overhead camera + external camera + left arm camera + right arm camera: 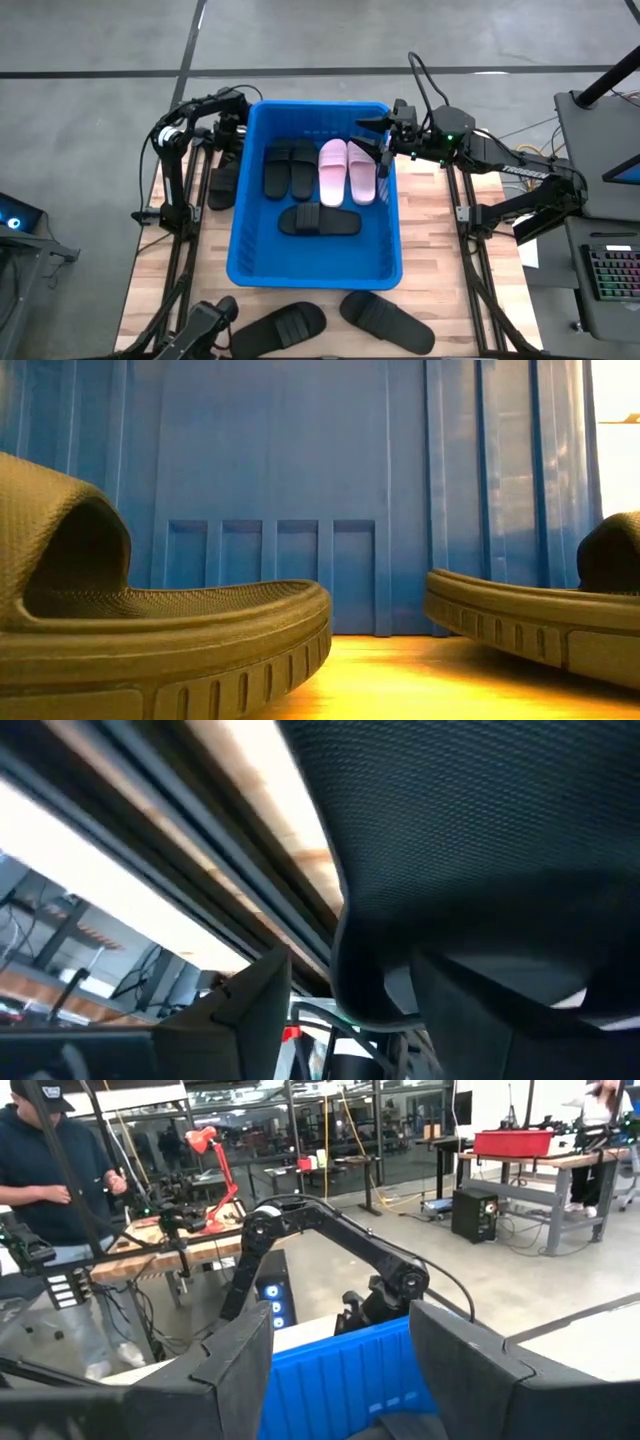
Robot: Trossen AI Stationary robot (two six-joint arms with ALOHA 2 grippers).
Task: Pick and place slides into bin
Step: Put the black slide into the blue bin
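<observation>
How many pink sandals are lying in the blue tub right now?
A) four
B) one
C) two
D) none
C: the high view shows two pink slides lying side by side on the floor of the bin, next to three black slides.

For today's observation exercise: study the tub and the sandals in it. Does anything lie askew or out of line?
Yes. In the bright blue plastic tub, two black rubber sandals and two pale pink sandals lie side by side in a row, but a fifth black sandal lies crosswise below them. Nothing looks damaged or spilled.
</observation>
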